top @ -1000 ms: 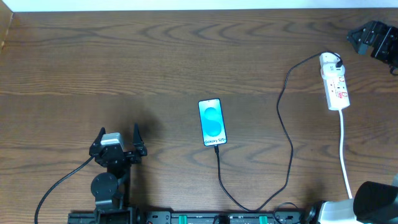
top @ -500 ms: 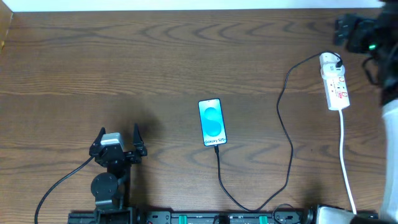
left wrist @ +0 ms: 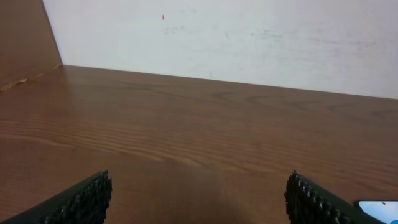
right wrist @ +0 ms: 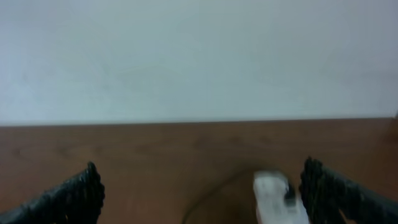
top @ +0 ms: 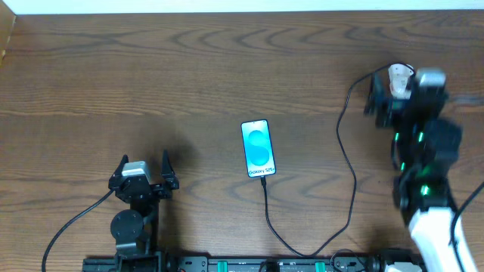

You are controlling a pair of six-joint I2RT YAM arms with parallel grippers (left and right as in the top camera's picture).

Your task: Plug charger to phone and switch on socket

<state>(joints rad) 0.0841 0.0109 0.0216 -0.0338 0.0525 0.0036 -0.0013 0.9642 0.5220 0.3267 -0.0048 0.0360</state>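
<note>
- Table (top: 151, 75) — brown wood grain. A white wall (left wrist: 249, 37) stands behind its 12 o'clock edge.
- Phone (top: 258, 148) — lies flat near the table's centre with its blue screen up. Its long axis runs roughly 12 to 6 o'clock.
- Charger (top: 350, 177) — the plug tip meets the phone's 6 o'clock edge; whether it is fully seated cannot be told. The cable drops toward 6 o'clock and bends at the near edge. It then climbs in a long curve toward 1 o'clock and ends at the socket's far end.
- Socket (top: 396, 75) — sits at about 2 o'clock from the phone, well apart from it. From overhead only its white far end with the black plug shows; the rest lies under the right arm (top: 427, 151). The switch marks are hidden, so the switch state cannot be told.
- Right claw (top: 403, 89) — sits over the socket and is blurred. Its jaws are spread wide and hold nothing. In its wrist view the socket's end lies low between the two fingers (right wrist: 68, 199), close beside the 3 o'clock one. Contact cannot be told.
- Left claw (top: 144, 161) — sits at 8 o'clock from the phone, well apart from it, pointing toward 12 o'clock. Its jaws are spread wide and empty. Its wrist view shows bare table between them and a corner of the phone at the lower right.
</note>
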